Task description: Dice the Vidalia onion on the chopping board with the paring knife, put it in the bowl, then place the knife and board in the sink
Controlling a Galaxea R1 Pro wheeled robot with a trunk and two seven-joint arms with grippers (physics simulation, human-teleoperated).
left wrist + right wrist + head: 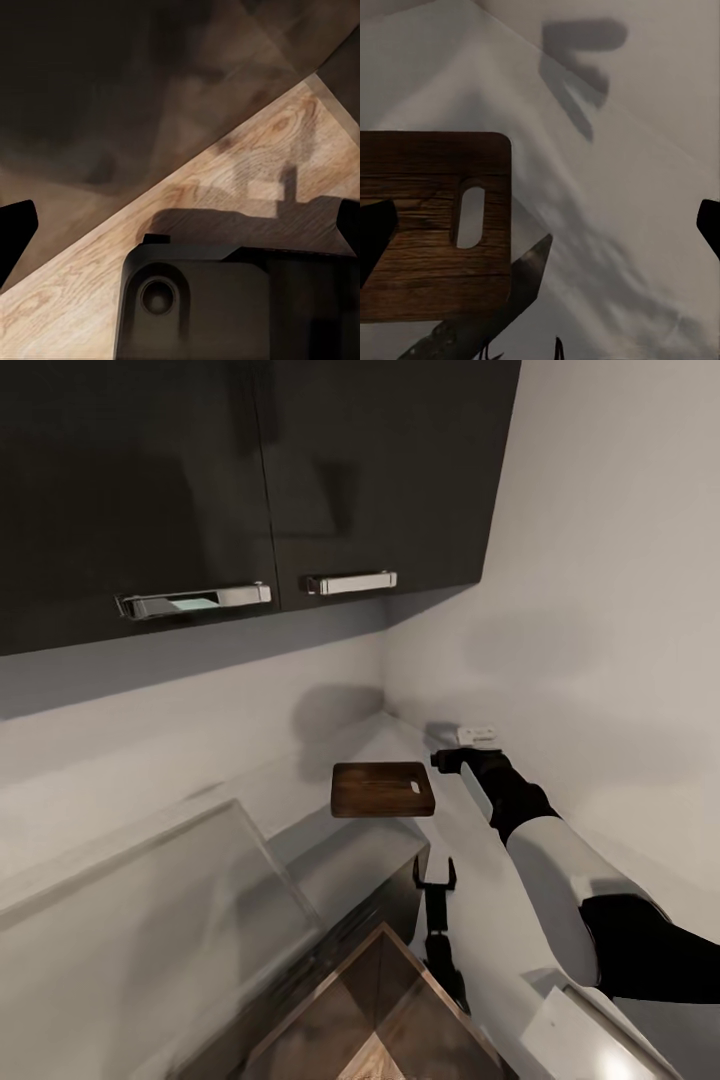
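The small dark-brown rectangular wooden chopping board with rounded corners [382,789] lies flat on the smooth grey glossy counter [330,760], close to the corner where two pale walls meet, its oval handle hole [415,787] turned toward the right arm. The right arm, white-sleeved with a black wrist, reaches over the counter past that end of the board, and the right hand [447,759] hovers just beside the board's handle end, not touching it. From the right wrist camera, the board [427,225] shows with its oval hole [470,217] clear through to the grey surface; two dark fingertips [373,232] stand at opposite edges of that picture, well apart, with nothing between them. The arm's shadow falls across the pale wall ahead. The left hand [435,876] hangs low in front of the dark cabinet fronts below the counter edge, its two slim black fingers pointing up and parted, empty. The left wrist camera looks down on light wood-grain flooring [225,202], with the dark fingertips [15,225] spread at either edge of the picture. Above the counter hang dark glossy wall cabinets [250,480] with two horizontal silver bar handles [350,582]. A small white block sits on the right wrist just above the right hand.
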